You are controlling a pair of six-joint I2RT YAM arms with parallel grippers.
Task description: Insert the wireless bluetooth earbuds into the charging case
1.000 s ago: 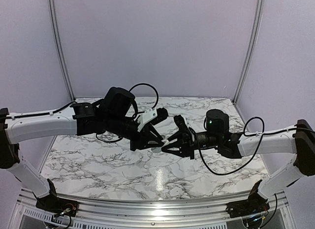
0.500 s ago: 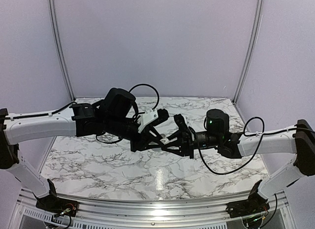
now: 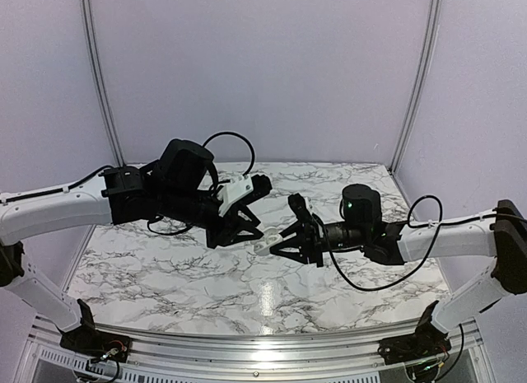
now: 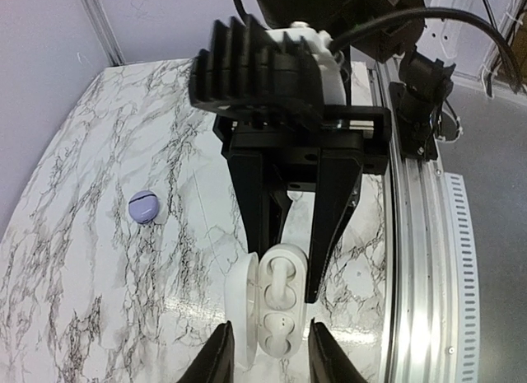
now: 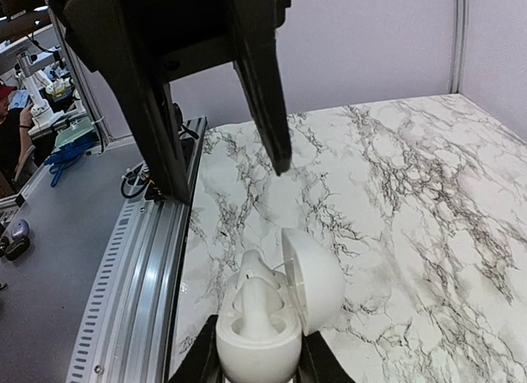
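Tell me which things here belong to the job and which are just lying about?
Part of the job: white charging case, lid open, gripped by the right tool; white earbud seated in it; left tool, open.
Lying about: small lilac rounded item on the marble table; bud or case, cannot tell.

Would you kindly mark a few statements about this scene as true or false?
1. The right claw holds the charging case. True.
2. The case's lid is shut. False: it stands open.
3. The left claw grips the case too. False: its fingers are apart and hold nothing.
4. A small lilac object lies on the marble table. True.
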